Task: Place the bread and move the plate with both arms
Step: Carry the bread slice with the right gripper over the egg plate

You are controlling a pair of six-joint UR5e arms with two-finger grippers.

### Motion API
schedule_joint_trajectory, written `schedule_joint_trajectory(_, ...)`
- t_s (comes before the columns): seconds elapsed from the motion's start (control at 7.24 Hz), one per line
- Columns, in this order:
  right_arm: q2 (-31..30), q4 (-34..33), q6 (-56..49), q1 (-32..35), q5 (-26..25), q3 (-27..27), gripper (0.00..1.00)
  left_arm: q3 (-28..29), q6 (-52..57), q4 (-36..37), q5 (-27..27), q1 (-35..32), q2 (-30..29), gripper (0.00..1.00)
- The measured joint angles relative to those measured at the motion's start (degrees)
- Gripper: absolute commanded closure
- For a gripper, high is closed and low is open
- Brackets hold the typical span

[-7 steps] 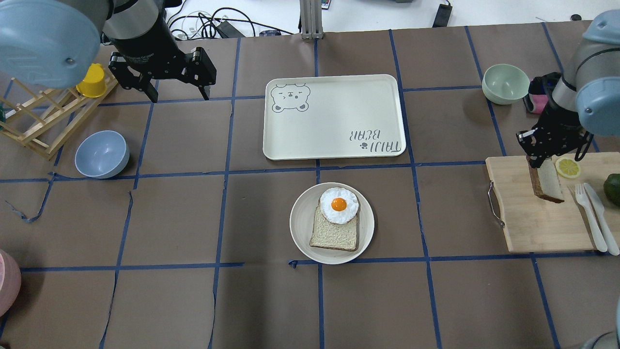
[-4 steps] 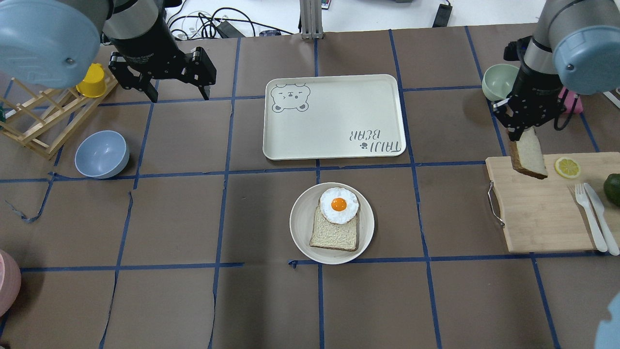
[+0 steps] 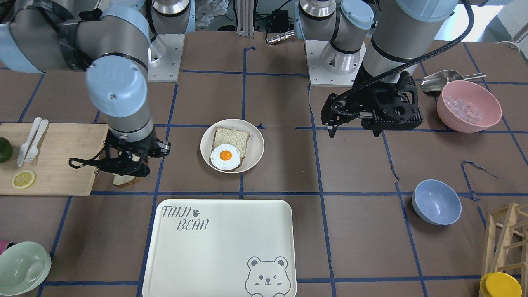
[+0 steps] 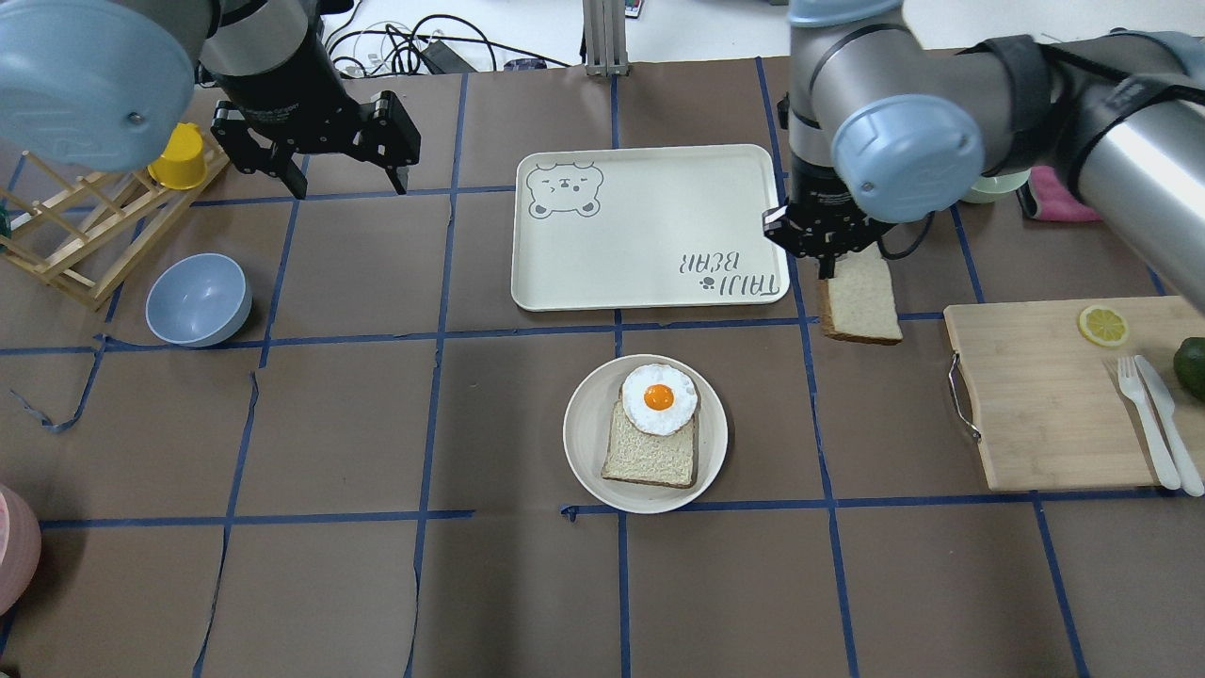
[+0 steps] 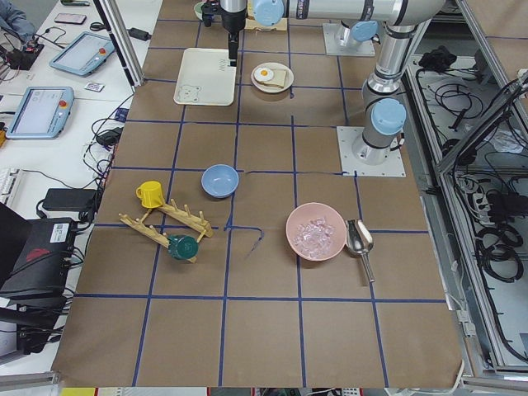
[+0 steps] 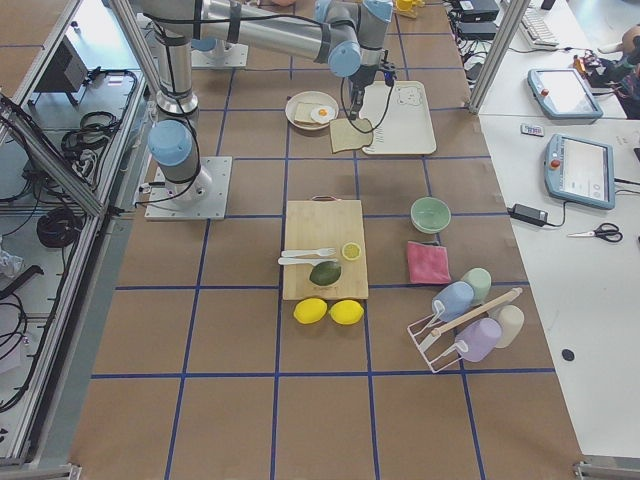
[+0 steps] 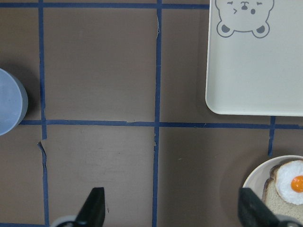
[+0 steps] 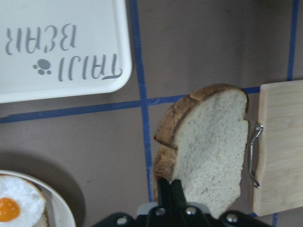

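Right gripper (image 4: 828,264) is clamped on one edge of the slice of white bread with a dark brown crust (image 4: 861,306) - the slice hangs from it, tilted, above the brown paper-covered table (image 4: 329,424). The bread is just beside the lettered corner of the large rectangular cream tray with a bear drawing (image 4: 650,226) and near the wooden cutting board with a metal handle (image 4: 1045,405). It lies between the two and touches neither. In the right wrist view the bread (image 8: 208,151) is pinched between the two black fingers (image 8: 163,189), which are pressed close together. Its crust edge faces the tray and a blue tape line runs under it.

The round cream-white plate (image 4: 586,443) lies on the table, nearer the robot than the tray and well apart from the held bread. It carries a second bread slice (image 4: 650,457) with a fried egg (image 4: 659,398) on that slice's far end.

Left gripper (image 4: 348,181) hovers over the table out to the left of the tray, jaws spread wide - in the left wrist view the fingertips (image 7: 94,208) stand well apart with only table between them. A light blue bowl (image 4: 198,299) sits on the table near it. The board holds a lemon slice (image 4: 1103,325) and a white plastic fork and knife (image 4: 1153,414).
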Motion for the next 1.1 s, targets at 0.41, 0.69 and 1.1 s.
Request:
schedule_joint_trajectory(0.41, 3.36, -1.74, 14.91, 11.25, 2.19, -0.03, 1.0, 0.0, 0.0, -0.01, 0.0, 0.0, 0.0, 0.0)
schedule_joint_trajectory(0.69, 4.26, -1.32, 24.98, 14.24, 6.25, -0.02, 1.0, 0.0, 0.0, 0.02, 0.0, 0.0, 0.0, 0.0)
schedule_joint_trajectory(1.1, 6.28, -0.85, 31.38, 15.82, 9.91, 0.19, 1.0, 0.0, 0.0, 0.0, 0.0, 0.03, -0.02, 0.0)
